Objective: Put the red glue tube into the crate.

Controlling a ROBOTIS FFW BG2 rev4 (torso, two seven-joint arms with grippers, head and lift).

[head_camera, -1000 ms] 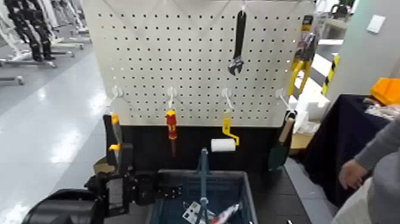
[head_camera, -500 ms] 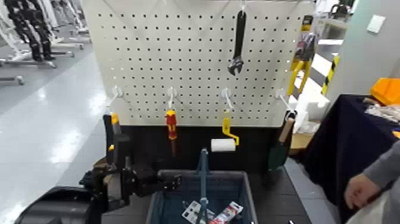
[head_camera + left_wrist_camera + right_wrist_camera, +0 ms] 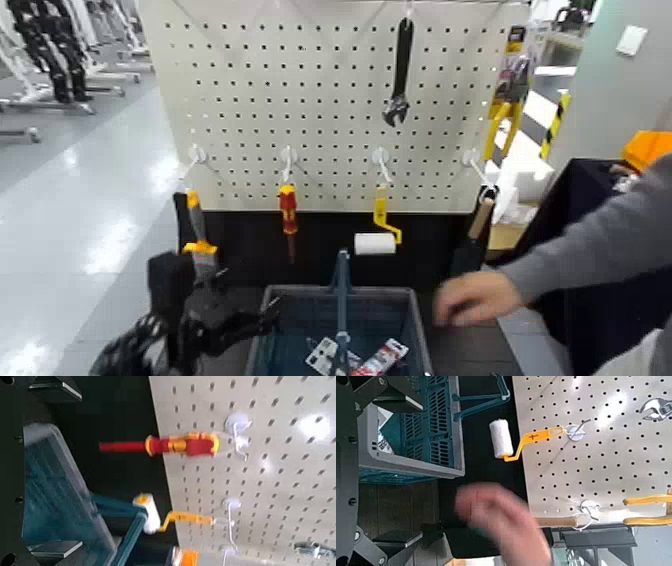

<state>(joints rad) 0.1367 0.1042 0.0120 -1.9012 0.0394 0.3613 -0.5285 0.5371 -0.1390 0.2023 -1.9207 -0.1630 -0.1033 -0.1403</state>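
The printed red-and-white tube [image 3: 383,358] lies inside the slatted, hard-plastic crate [image 3: 418,318], apart from my left gripper [image 3: 59,467], its fingers spread. My right gripper [image 3: 398,467], also wide open, is near the crate

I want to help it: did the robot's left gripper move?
Yes. The left gripper moved left and up, away from the crate's handle.
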